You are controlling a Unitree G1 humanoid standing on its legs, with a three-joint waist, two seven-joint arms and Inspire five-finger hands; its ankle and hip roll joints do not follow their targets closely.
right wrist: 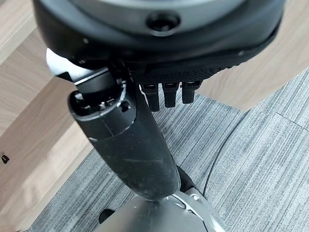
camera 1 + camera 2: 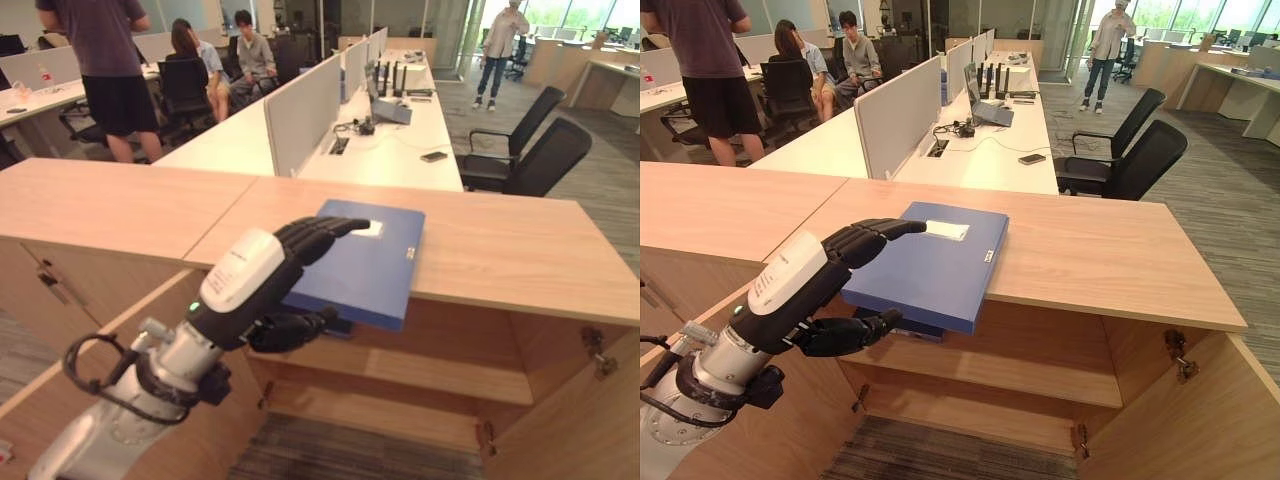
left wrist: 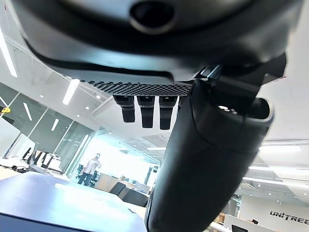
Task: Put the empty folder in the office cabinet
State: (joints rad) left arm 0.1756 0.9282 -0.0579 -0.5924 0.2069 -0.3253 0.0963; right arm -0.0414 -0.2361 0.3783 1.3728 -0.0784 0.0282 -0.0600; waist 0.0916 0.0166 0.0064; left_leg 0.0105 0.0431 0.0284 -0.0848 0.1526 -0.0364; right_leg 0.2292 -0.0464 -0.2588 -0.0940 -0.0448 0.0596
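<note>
A blue folder (image 2: 930,262) lies flat on the wooden top of an office cabinet (image 2: 1110,262), its near corner jutting past the front edge above the open compartment and its shelf (image 2: 990,375). The robot's left hand (image 2: 835,275) is open around that overhanging corner, fingers laid over the cover and thumb curled beneath. The right hand (image 1: 159,96) hangs above grey carpet (image 1: 260,164), its fingers loosely relaxed and holding nothing. Behind the cabinet, people stand and sit among long white desks (image 2: 390,140) and black office chairs (image 2: 535,160).
</note>
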